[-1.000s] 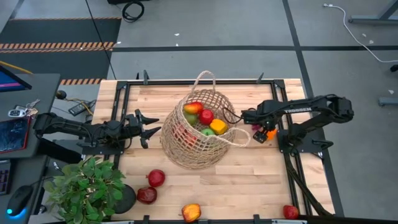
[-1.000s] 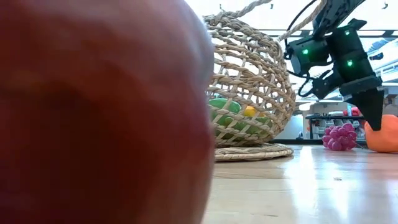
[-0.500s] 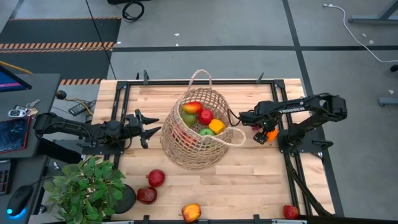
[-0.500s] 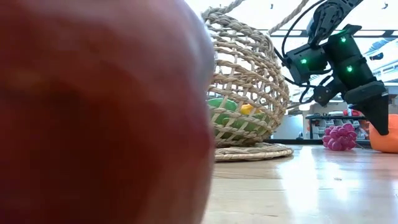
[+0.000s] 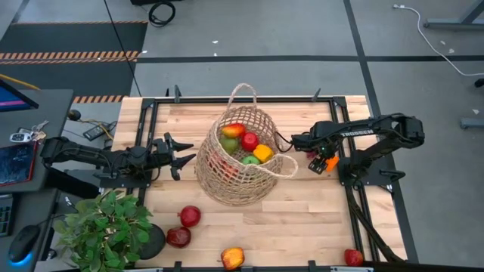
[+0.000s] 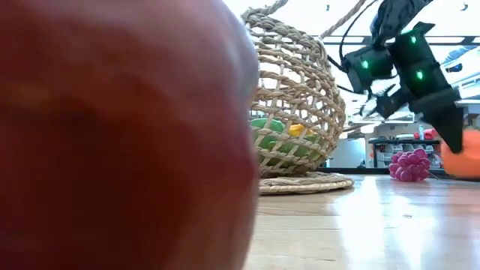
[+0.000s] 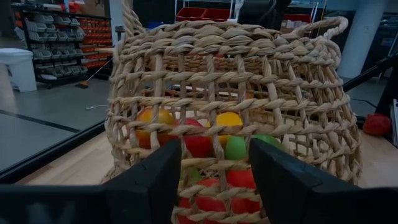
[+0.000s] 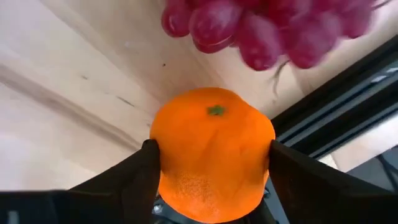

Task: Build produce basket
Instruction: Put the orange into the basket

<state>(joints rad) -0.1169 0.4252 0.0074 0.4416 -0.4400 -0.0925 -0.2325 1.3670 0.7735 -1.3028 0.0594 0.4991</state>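
Observation:
The wicker basket stands tilted mid-table on its flat base, with red, green and yellow produce inside. My right gripper is right of it, shut on an orange, beside the purple grape bunch that lies on the table. My left gripper waits open just left of the basket wall. More red produce lies near the table's near edge. My right gripper pinches the orange between its two fingers, one on each opposite side, the stem end facing the wrist camera. The fingers come from above, pointing down. The orange's underside is hidden; whether it touches the table I cannot tell.
A leafy potted plant stands at the near left corner. A red fruit right at the low camera blocks that view's left half. Loose fruits lie along the near edge. A black frame borders the table.
My right gripper dipped toward the orange, then rose a little; the orange now stands slightly higher in the low view. The basket's upper part swayed slightly toward the table's left while its base stayed put.

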